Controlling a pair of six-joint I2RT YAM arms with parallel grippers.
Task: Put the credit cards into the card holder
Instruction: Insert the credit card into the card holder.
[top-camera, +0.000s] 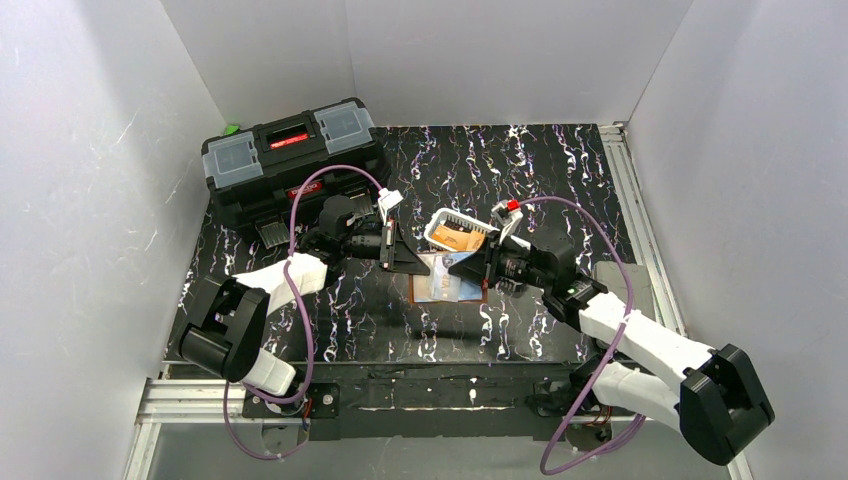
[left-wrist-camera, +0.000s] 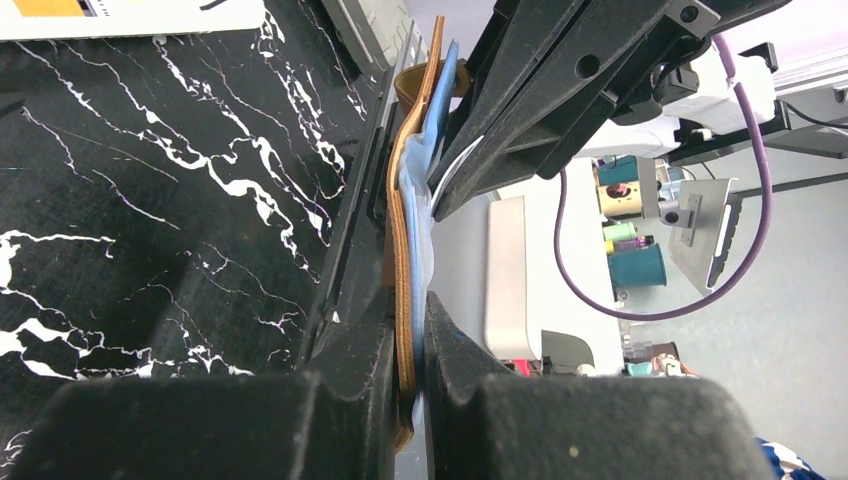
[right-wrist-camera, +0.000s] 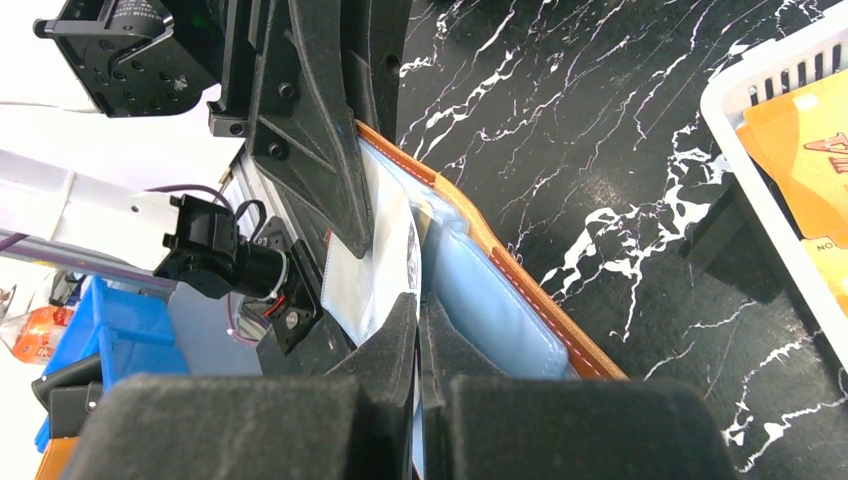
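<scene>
Only the letters "NO" read on an orange card (right-wrist-camera: 800, 150) in the basket (right-wrist-camera: 740, 85); the toolbox (top-camera: 345, 150) red labels (top-camera: 291, 141) are illegible.

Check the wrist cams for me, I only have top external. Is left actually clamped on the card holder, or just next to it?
Observer: Clamped. The left gripper is shut on the brown leather edge of the card holder.
Operator: And right?
Observer: The right gripper is pinched on a clear sleeve inside the holder, with the sleeve held apart from the leather cover.
Operator: Any card in either jaw?
Observer: None. The only credit cards in the wrist views are orange ones lying in the white basket.
</scene>
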